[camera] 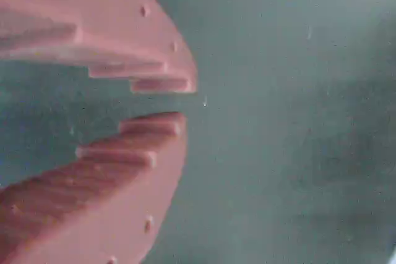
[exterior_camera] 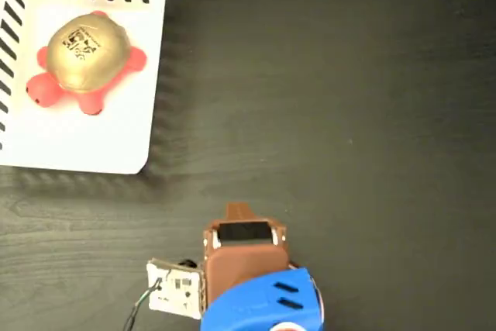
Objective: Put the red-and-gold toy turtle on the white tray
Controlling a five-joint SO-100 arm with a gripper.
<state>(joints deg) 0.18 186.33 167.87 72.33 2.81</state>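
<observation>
My two brown stepped fingers (camera: 158,78) fill the left of the wrist view, blurred by closeness, their tips a narrow gap apart with nothing between them: my gripper (camera: 179,100) is nearly closed and empty. Behind the tips lies only the dark table (camera: 297,153).

From above, in the fixed view, my gripper (exterior_camera: 238,211) shows as a brown tip at the bottom centre of the frame, ahead of a brown housing and a blue arm segment (exterior_camera: 263,304). A small white circuit board (exterior_camera: 177,288) with trailing wires sits on the housing's left side. No writing on it can be read.

The white tray (exterior_camera: 116,145) lies at the upper left corner of the view, with black diagonal stripes along its top and left edges. The red-and-gold toy turtle (exterior_camera: 81,60) rests on the tray, toward its upper left part, head pointing lower left. Its gold shell carries a black printed marking, square like a code, too small to read.

The turtle lies well apart from my gripper, up and to the left of it across bare dark table.
</observation>
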